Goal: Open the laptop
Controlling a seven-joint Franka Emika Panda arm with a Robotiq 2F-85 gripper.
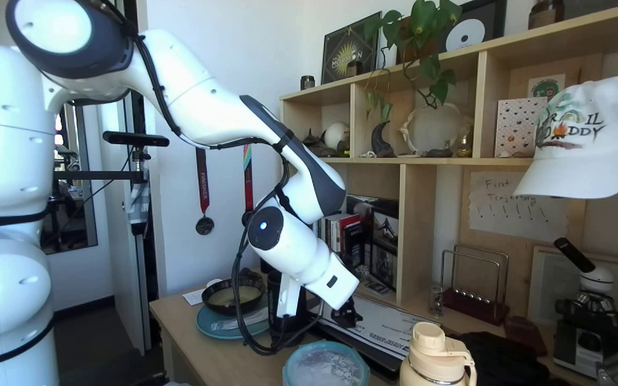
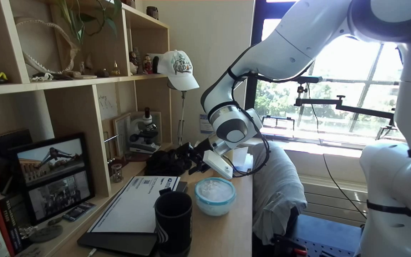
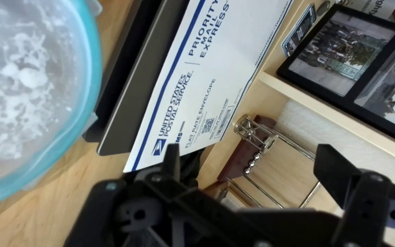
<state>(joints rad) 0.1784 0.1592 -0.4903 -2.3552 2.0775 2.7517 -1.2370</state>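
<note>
The laptop (image 2: 120, 243) lies flat and shut on the desk, its grey lid mostly hidden under a white mail envelope (image 2: 130, 205). In the wrist view, a bare grey strip of the laptop (image 3: 137, 80) shows beside the envelope (image 3: 197, 89). A black layer shows below that strip; I cannot tell if it is the base. In an exterior view, the laptop's dark front edge (image 1: 365, 348) also shows. My gripper (image 3: 250, 158) is open, with nothing between its fingers. It is above the desk near the laptop's far end in an exterior view (image 2: 190, 160).
A blue-rimmed tub (image 2: 215, 196) stands close to the laptop's front edge. A dark mug (image 2: 173, 223) stands against its near corner. A cream bottle (image 1: 433, 358), black cloth (image 1: 497, 356) and ball cradle (image 1: 472, 306) are nearby. A wooden shelf (image 1: 416, 236) runs behind.
</note>
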